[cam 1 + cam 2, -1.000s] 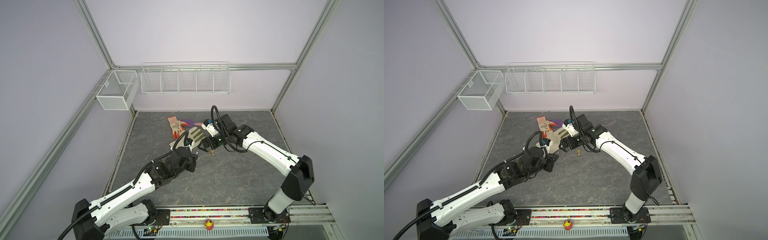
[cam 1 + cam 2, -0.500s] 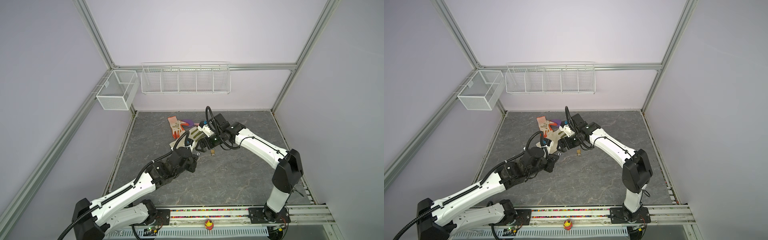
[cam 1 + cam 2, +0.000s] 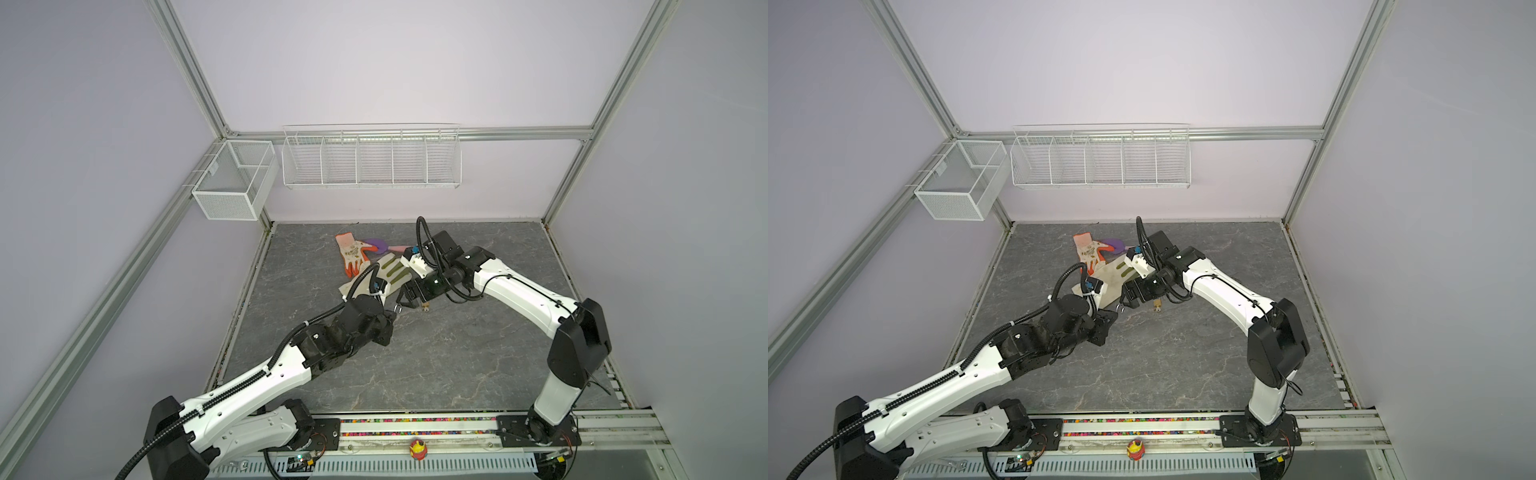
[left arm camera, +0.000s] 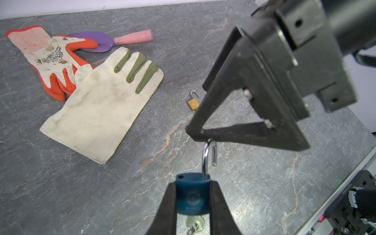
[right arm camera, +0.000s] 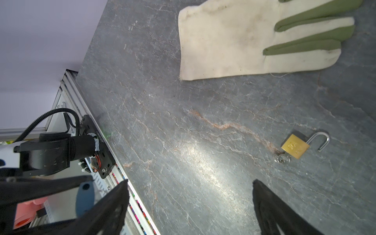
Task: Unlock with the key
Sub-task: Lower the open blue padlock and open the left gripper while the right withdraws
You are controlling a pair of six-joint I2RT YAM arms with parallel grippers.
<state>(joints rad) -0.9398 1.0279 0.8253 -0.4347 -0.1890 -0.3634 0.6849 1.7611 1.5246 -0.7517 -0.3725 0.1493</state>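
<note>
Lilac walls and an aluminium frame point(image 3: 519, 134) enclose a grey marbled surface point(image 3: 457, 365). The left gripper point(image 4: 192, 184) is closed on the body of a blue padlock point(image 4: 192, 195) and holds it off the surface, left of centre. The key point(image 4: 194, 222) is in the padlock's underside and its shackle point(image 4: 205, 156) is sprung, one leg free of the body. The right gripper point(image 5: 190, 183) stands wide open with nothing between its jaws, just beyond the lock. One finger point(image 4: 244, 134) meets the top of the shackle, though I cannot tell whether they touch.

Just right of both grippers a small brass padlock point(image 5: 295, 146) lies flat on the surface, its shackle open and a small key point(image 5: 281, 158) in it. Farther back a white glove point(image 4: 101, 105) with green fingers overlaps an orange glove point(image 4: 50, 61), and a purple trowel point(image 4: 101, 40) with a pink handle lies at the orange glove's far side.

A mesh box point(image 3: 232, 187) with two compartments hangs on the left wall. A wire rack point(image 3: 370, 166) with five compartments hangs on the far wall. Only wall shows through both.
</note>
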